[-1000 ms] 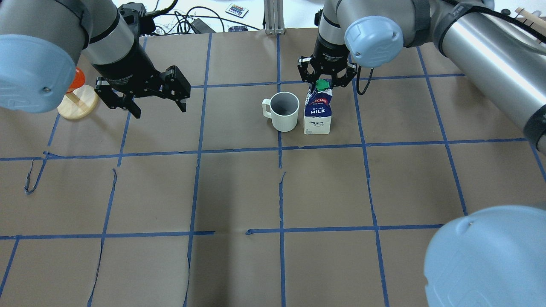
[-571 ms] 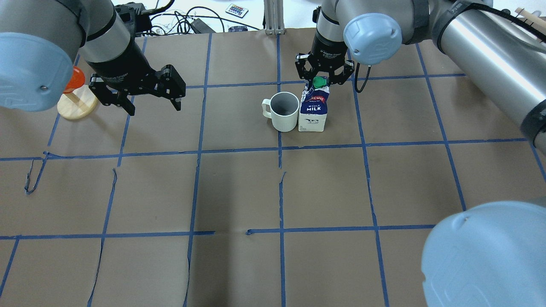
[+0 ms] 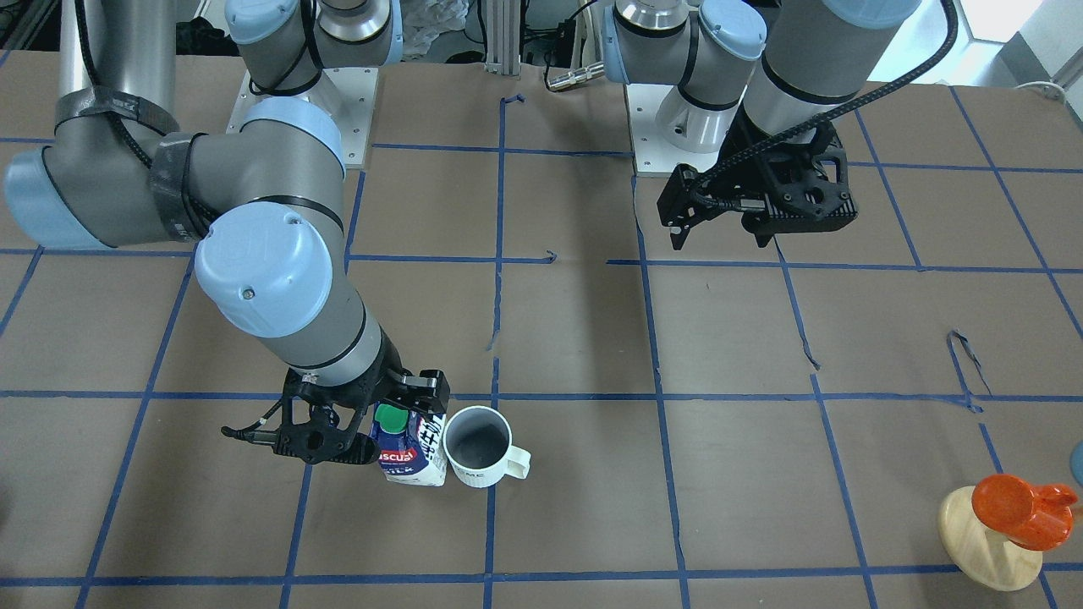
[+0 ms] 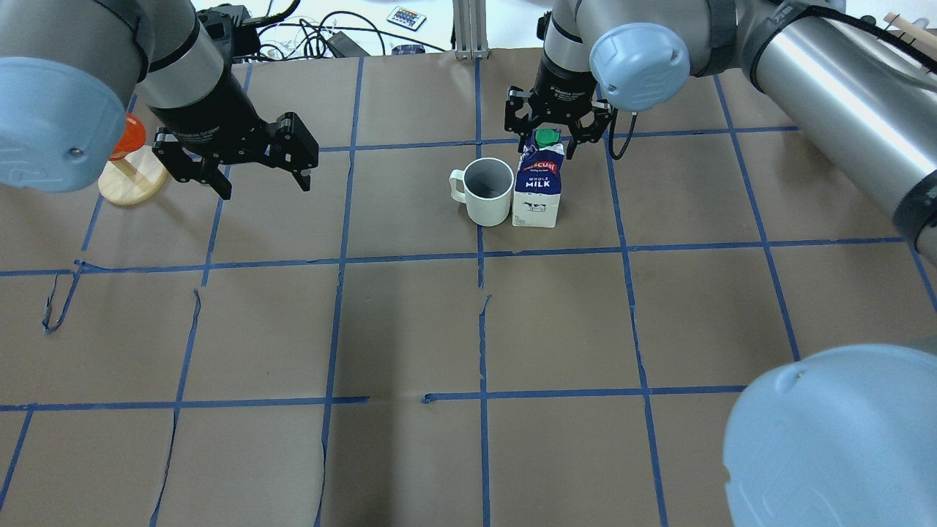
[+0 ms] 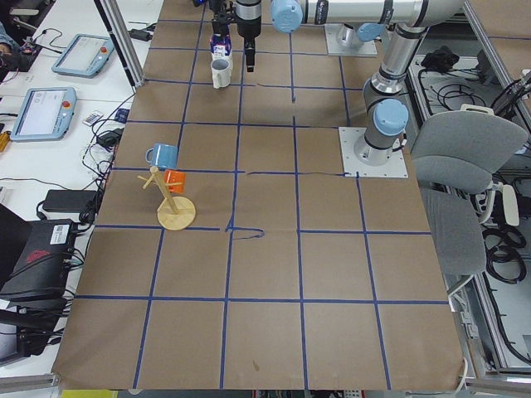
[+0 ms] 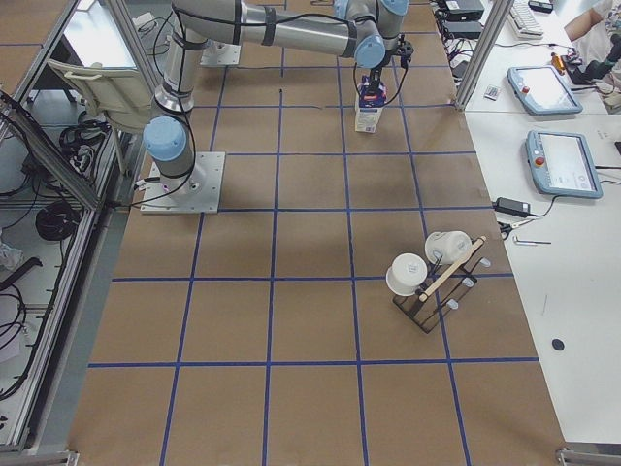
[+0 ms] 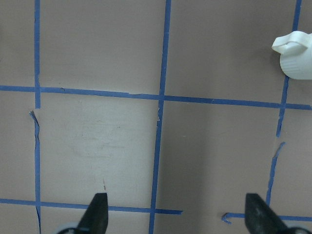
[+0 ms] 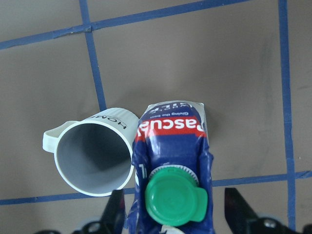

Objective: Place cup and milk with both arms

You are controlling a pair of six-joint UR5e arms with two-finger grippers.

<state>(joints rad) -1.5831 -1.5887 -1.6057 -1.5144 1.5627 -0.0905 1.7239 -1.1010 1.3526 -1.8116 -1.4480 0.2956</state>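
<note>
The white cup (image 4: 487,192) stands upright near the table's far middle, handle to the left; it also shows in the front view (image 3: 478,447). The milk (image 4: 538,192) stands upright against the cup's right side (image 3: 413,457). My right gripper (image 4: 554,135) is above the carton's green cap (image 8: 173,201), open, with a finger on each side of the gabled top (image 8: 176,217). My left gripper (image 4: 262,183) hovers open and empty far left of the cup (image 3: 719,241). In the left wrist view its fingertips (image 7: 97,210) frame bare paper, with the cup (image 7: 296,56) at the top right.
A wooden stand (image 4: 132,179) with an orange cup (image 3: 1015,507) sits at the far left, to the left of my left gripper. A rack with white mugs (image 6: 427,277) stands at the table's right end. Cables (image 4: 315,36) lie beyond the far edge.
The right gripper shifted the milk left against the cup and stood it upright. The left gripper drew slightly back and left.
</note>
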